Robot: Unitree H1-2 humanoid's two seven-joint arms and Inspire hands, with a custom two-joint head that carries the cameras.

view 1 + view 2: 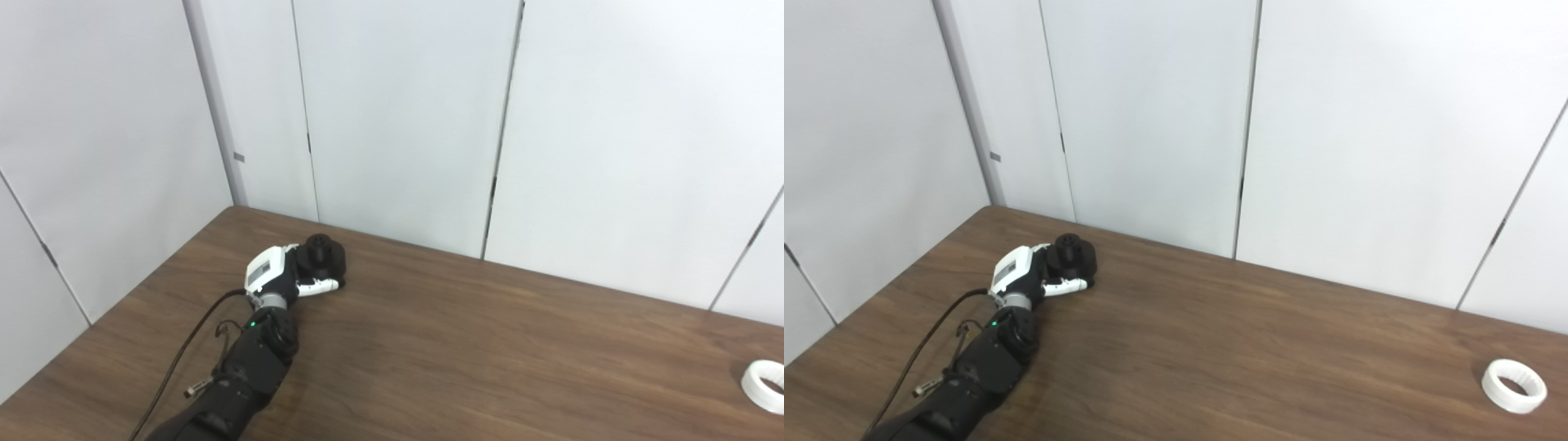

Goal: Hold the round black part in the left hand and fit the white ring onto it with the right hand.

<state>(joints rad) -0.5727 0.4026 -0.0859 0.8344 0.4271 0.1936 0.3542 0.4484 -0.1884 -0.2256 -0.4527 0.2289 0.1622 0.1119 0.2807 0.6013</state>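
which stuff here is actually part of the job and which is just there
Part of the job:
- round black part, at the far left of the table, left hand wrapped around it
- white ring, lying flat by the table's right edge, untouched
- right hand: not in view

Just there:
- wooden table
- white wall panels behind it
- black cable running along the left arm

No readable text, brand, number or sign anywhere. Grey rectangular label patch on back of left hand [274, 272]: lettering too small, illegible. Small grey tag on wall panel [239, 157], above and left of left hand: blank or unreadable.
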